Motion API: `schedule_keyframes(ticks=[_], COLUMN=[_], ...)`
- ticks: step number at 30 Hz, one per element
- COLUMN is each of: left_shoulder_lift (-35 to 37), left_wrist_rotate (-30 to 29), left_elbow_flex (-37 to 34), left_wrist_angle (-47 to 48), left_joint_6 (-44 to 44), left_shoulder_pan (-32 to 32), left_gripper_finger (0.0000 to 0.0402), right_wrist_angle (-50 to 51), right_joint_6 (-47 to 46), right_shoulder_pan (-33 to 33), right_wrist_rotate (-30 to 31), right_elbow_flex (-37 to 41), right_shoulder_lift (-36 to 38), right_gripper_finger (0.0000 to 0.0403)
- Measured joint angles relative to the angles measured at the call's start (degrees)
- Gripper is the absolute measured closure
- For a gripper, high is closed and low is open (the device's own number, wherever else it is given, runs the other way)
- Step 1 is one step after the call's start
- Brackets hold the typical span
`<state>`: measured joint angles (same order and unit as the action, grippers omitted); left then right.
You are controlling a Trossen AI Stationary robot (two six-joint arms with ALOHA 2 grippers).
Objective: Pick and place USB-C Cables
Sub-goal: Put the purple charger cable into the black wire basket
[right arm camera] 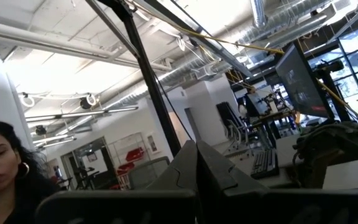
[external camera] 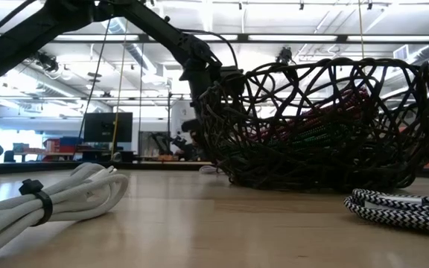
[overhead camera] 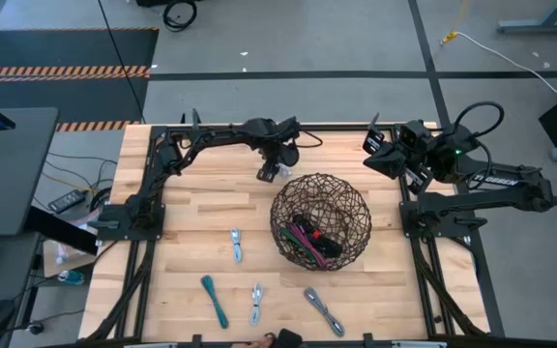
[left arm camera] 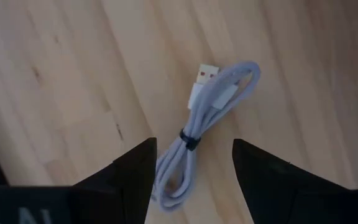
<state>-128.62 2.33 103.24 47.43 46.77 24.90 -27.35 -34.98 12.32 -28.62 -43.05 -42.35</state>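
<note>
White cable [left arm camera: 207, 118] lies diagonal, plug away from wide-open left end effector [left arm camera: 194, 171].

White tied cable [left arm camera: 194, 134] flat on wood, coloured cables [overhead camera: 315, 242] in basket, four loose bundles [overhead camera: 256, 302]

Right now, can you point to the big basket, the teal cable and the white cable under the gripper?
basket [overhead camera: 320, 184]: high view, far rim.
teal cable [overhead camera: 215, 301]: high view, middle of bundle.
white cable [left arm camera: 189, 139]: left wrist view, dark tie.

Pale lilac cable [left arm camera: 197, 134] (black tie) — zigzag black-white cable [external camera: 404, 210] — teal cable [overhead camera: 215, 301], dark basket [overhead camera: 352, 203]
</note>
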Motion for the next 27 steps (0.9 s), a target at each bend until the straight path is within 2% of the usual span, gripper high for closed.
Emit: schedule_keyframes(ticks=[8, 16, 22, 27], left_shoulder_lift=[0.0, 0.0, 0.0, 0.0], left_wrist_rotate=[2.1, 2.6, 3.0, 5.5], left_elbow_flex=[0.0, 0.0, 0.0, 0.0], left_wrist_angle=[1.7, 11.5, 5.3, 4.0], left_joint_6=[0.0, -13.4, -10.7, -7.4], left_shoulder_pan=[0.3, 0.5, 1.1, 1.1], left_gripper_finger=[0.0185, 0.0185, 0.0187, 0.0207], right_wrist_angle=[0.0, 0.0, 0.0, 0.0], right_joint_6=[0.0, -1.1, -1.0, -1.4], right_shoulder_pan=[0.0, 0.0, 0.0, 0.0], right_wrist_rotate=[0.0, 0.0, 0.0, 0.0], right_elbow_flex=[0.0, 0.0, 0.0, 0.0], right_shoulder_lift=[0.0, 0.0, 0.0, 0.0], right_gripper_finger=[0.0399, 0.0399, 0.0399, 0.0399])
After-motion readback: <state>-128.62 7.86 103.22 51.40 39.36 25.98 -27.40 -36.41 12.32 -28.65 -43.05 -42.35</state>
